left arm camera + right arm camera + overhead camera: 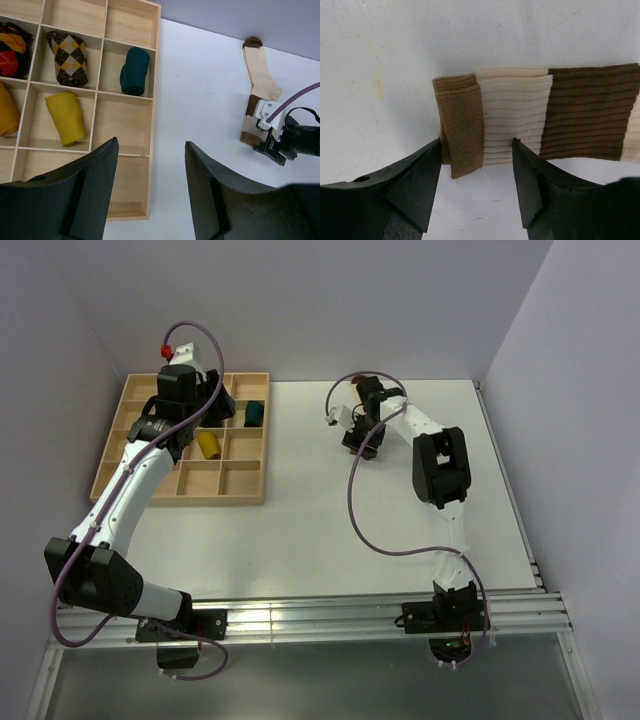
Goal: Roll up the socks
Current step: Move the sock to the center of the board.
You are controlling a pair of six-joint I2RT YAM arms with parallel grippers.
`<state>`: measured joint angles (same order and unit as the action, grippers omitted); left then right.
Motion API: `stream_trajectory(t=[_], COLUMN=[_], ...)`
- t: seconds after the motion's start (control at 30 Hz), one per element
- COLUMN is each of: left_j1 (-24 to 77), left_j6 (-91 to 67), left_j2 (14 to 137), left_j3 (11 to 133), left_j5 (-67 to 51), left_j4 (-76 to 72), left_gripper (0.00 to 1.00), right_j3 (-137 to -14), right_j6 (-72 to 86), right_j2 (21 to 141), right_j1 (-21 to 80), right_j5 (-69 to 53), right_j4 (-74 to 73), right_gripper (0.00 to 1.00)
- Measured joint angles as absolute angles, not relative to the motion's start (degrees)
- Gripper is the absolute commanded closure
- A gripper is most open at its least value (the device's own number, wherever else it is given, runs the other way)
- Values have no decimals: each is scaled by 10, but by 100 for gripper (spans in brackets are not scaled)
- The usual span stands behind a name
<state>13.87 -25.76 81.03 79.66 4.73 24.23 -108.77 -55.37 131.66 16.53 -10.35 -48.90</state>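
Observation:
A cream sock with brown bands (260, 70) lies flat on the white table, its brown toe far from me. Its cuff end (462, 120) is folded over. My right gripper (477, 152) is open, one finger on each side of that cuff end, low over the table; it also shows in the top view (361, 440). A bright yellow rolled sock (66, 118) and a mustard-orange one (7, 111) sit in compartments of the wooden tray (154, 75). My left gripper (151, 150) is open and empty above the tray's right edge (212, 408).
The tray also holds a teal bundle (135, 70), a brown-checkered bundle (69, 57) and a red-and-dark bundle (12, 45). Several compartments are bare wood. Walls close in the table at the back and sides.

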Motion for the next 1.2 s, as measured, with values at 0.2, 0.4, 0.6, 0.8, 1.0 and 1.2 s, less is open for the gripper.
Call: stream_trajectory(t=[0.2,0.4,0.6,0.8,1.0,1.2], left_j1=[141,156,195,248,342,457], left_j6=[-255,-251,-254,-268,-266,-255], left_j2=[816,828,806,692,598,623], left_j3=[797,797,771,665,588,511], left_j5=[41,41,55,72,86,123], left_j4=[244,249,228,177,94,24], left_gripper=[40,43,44,45,45,45], right_j3=[-1164,-1174,-1131,-1024,-898,-828], right_j6=[-555,-567,-586,-636,-667,-643], right_j2=[1361,1364,1338,1275,1197,1171], right_j1=[165,165,165,170,209,236], right_j5=[-103,-114,-182,-310,-390,-431], right_j4=[-551,-612,-663,-727,-755,-743], right_gripper=[53,68,69,68,68,50])
